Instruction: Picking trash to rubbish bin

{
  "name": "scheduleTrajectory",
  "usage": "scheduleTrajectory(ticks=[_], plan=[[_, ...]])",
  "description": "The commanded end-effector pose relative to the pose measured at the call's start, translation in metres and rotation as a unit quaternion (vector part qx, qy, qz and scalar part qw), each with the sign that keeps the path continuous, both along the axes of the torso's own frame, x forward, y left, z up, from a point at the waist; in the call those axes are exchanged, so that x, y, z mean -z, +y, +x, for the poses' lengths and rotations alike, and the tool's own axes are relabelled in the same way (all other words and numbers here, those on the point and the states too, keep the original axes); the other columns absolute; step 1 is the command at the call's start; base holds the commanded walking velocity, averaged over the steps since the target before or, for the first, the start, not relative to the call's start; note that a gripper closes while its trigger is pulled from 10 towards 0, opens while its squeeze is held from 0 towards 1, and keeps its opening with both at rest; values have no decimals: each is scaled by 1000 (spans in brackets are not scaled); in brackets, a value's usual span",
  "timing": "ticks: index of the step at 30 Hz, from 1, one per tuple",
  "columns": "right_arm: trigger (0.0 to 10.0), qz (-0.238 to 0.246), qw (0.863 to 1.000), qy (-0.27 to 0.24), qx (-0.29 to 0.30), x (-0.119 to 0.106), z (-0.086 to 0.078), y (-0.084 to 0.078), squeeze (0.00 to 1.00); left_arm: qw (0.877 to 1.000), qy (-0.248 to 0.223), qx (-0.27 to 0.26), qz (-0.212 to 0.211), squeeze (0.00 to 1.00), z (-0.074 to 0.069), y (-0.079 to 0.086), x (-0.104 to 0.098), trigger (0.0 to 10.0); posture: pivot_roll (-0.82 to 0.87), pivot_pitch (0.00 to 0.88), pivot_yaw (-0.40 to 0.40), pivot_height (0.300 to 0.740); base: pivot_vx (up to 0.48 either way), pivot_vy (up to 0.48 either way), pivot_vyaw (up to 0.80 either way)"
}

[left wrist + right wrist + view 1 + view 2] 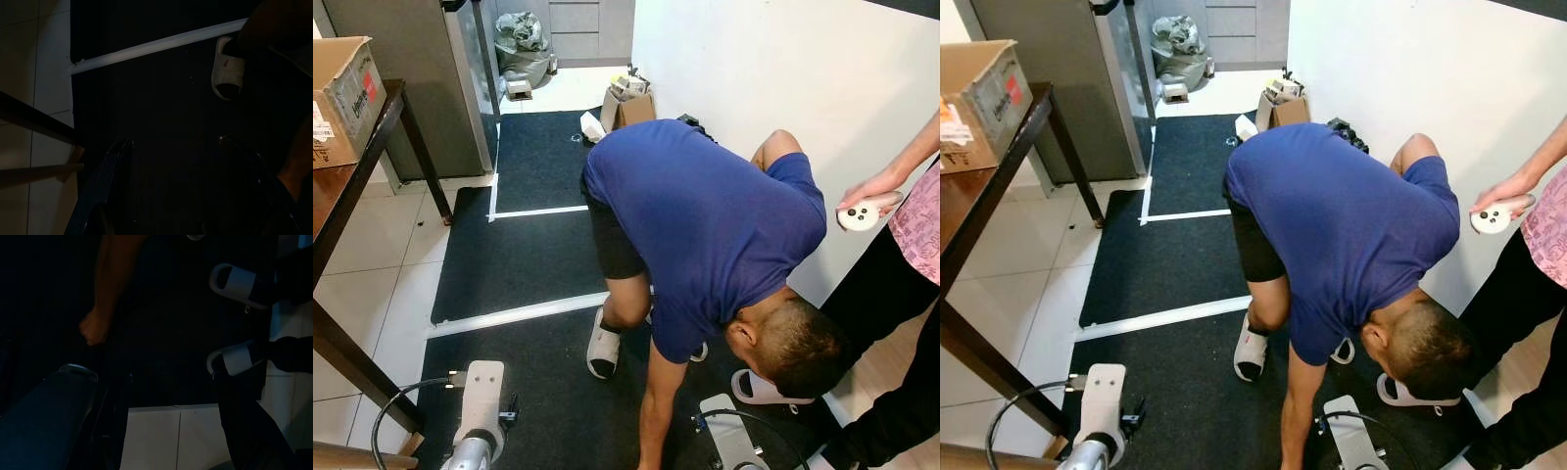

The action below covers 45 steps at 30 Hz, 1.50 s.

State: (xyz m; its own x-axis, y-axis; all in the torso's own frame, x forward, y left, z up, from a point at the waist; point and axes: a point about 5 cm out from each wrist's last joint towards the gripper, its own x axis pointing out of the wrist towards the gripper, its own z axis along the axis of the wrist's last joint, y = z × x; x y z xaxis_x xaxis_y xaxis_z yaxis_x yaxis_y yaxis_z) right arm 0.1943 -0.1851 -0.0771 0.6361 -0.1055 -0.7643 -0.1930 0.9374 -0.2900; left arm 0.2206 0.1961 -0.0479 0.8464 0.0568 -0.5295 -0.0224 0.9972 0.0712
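Trash bag (521, 39) at far end of black mat (529, 264), beyond fridge (421, 78). Person in blue shirt (705, 225) bent over mat. Wooden table (342, 196) beside mat. Grippers' finger state: cannot tell.

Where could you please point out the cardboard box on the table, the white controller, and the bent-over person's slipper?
cardboard box (342, 98): left eye view, its front side.
white controller (858, 216): left eye view, its rounded body.
slipper (603, 351): left eye view, its strap.

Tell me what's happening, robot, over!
Both arms low and idle, end effector state unclear. No trash picked yet. Person in blue shirt bending down right in front, hand at the dark mat. Second person at right holding white controller.
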Motion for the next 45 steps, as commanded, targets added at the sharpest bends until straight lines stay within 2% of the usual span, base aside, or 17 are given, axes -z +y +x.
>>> scheduleTrajectory(ticks=[1,45], plan=[[10000,-3,1000,4,0,1,-3,-2,0,1000,0,0,1,0,-1,-1,1,10000,3,37,-2,740,0,0,0],[10000,0,1000,3,-10,1,-1,2,0,1000,-12,-4,-3,0,4,-3,-3,10000,12,55,-9,740,0,0,0]])
